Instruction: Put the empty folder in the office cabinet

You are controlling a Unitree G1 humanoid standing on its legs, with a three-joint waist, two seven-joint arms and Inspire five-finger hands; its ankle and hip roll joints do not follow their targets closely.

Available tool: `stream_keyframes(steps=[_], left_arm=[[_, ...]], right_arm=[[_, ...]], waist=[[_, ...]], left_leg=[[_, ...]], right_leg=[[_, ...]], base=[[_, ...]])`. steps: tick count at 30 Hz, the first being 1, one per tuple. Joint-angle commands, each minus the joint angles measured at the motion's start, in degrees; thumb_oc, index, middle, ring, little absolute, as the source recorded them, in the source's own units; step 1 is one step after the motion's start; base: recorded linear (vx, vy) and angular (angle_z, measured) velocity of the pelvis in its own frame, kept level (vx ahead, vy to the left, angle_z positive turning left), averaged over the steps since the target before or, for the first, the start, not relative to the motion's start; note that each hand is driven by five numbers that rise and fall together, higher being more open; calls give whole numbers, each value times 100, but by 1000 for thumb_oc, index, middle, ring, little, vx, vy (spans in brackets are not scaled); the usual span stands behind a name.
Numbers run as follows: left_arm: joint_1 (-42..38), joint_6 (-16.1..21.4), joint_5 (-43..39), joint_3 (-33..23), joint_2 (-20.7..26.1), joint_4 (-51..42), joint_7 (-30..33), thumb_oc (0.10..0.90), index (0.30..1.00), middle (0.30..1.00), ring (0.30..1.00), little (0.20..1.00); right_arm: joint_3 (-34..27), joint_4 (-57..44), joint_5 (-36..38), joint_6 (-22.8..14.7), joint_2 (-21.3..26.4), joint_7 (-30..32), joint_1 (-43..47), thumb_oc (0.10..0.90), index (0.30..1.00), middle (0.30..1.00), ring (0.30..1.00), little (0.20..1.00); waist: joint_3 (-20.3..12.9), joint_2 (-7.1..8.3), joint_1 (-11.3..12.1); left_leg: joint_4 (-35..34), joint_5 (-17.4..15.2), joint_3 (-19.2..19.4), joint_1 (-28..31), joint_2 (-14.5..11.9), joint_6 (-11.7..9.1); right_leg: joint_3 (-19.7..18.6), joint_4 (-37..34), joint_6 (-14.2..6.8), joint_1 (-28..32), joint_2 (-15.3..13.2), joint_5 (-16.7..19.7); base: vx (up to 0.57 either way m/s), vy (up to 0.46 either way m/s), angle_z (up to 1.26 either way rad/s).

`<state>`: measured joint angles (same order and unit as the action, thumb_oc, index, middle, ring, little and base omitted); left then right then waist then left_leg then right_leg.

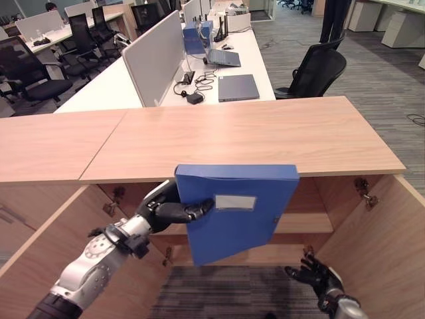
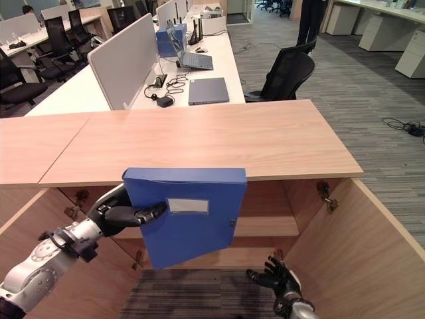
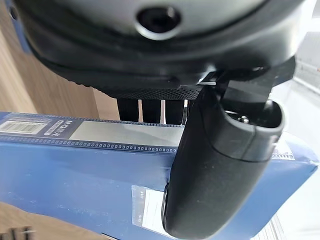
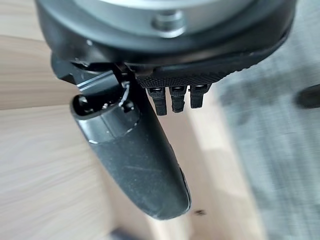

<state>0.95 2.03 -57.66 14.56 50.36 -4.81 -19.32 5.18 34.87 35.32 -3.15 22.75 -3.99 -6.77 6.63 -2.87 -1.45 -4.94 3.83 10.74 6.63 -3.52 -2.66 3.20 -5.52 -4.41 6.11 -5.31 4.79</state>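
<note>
My left hand (image 1: 166, 209) is shut on a blue box folder (image 1: 246, 219), thumb across its front face and fingers behind its left edge. The folder hangs tilted in the air, just before the open office cabinet (image 1: 252, 133) with its upper edge above the wooden top. In the left wrist view the thumb (image 3: 220, 165) presses on the blue folder (image 3: 75, 165) near its white label. An inner shelf (image 1: 312, 222) shows behind the folder. Low at the right, near the floor, my right hand (image 1: 319, 276) is open and holds nothing; its thumb (image 4: 140, 165) stands out over wood and carpet.
The cabinet's doors stand open on the left (image 1: 40, 239) and the right (image 1: 392, 246). Beyond the cabinet is a white desk (image 1: 252, 60) with a closed laptop (image 1: 238, 87), cables and a grey divider (image 1: 156, 56). A black office chair (image 1: 317, 70) stands to its right.
</note>
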Motion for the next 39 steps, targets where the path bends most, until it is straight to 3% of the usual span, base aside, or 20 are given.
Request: stream_keyframes(steps=[1,8,16,27,39], left_arm=[[-744,624,-195,-746,-13,-246,-171,400,300,300,300,300],[-571,683,-188,-1004,20,-328,-376,400,300,300,300,300],[-429,745,-188,-1153,-7,-430,-518,400,300,300,300,300],[-440,819,-159,-996,21,-688,-775,400,300,300,300,300],[-678,773,-136,-699,-130,-769,-817,400,300,300,300,300]], right_arm=[[-362,-464,573,-507,396,-262,571,800,900,900,900,900],[-389,-1849,1315,-380,1237,-1157,298,800,900,900,900,900],[-182,-2723,1838,-196,1816,-1843,261,800,900,900,900,900],[763,-3879,1950,95,2636,-2647,751,800,900,900,900,900],[1230,-4360,1994,-88,2292,-2579,1611,800,900,900,900,900]], waist=[[-62,94,-63],[-81,144,-90],[-105,155,-113],[-121,163,-63],[-151,162,-2]], left_leg=[[-6,-748,-395,312,-171,-284],[-6,-732,-399,296,-194,-304],[-6,-719,-391,312,-225,-320],[-6,-694,-399,314,-268,-340],[-6,-690,-422,299,-271,-319]], right_leg=[[-161,252,-476,395,-409,-939],[-146,233,-489,378,-409,-925],[-144,233,-494,381,-396,-934],[-128,236,-490,394,-391,-941],[-142,240,-466,396,-368,-957]], base=[[0,0,0],[0,0,0],[0,0,0],[0,0,0],[0,0,0]])
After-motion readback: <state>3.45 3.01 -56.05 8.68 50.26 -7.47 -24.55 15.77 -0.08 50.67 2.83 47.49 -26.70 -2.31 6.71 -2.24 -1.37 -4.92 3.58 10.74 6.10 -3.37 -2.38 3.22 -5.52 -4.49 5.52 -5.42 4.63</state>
